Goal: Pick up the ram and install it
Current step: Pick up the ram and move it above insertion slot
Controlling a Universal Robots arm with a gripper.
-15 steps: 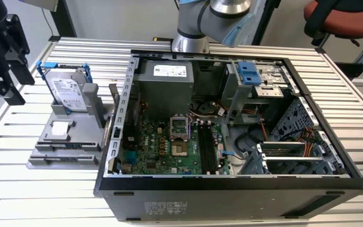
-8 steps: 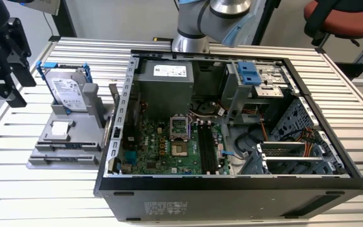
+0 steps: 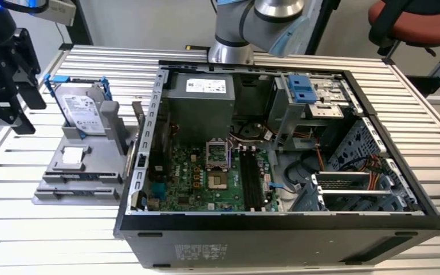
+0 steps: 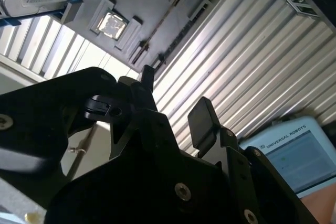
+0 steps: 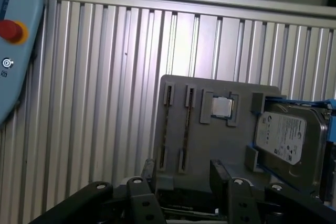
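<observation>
The ram [image 5: 186, 125] is a thin stick standing on edge in a slot of the grey holder [image 5: 218, 140]; in the second wrist view the ram [image 4: 164, 20] shows as a narrow brownish line. In the exterior view the grey holder [image 3: 78, 172] sits on the table at the left of the open computer case [image 3: 281, 223]. The black memory slots [image 3: 251, 179] lie on the green motherboard inside the case. My gripper [image 5: 184, 176] is open with nothing between its fingers. It hovers short of the holder's edge, apart from the ram. In the exterior view my gripper [image 3: 23, 109] hangs at the far left.
A silver hard drive in a blue frame [image 3: 82, 112] stands at the back of the holder, with a square processor chip [image 3: 73, 156] beside it. A teach pendant [image 5: 14, 40] lies on the slatted table [image 5: 105, 103]. A red chair [image 3: 426, 23] stands behind the table.
</observation>
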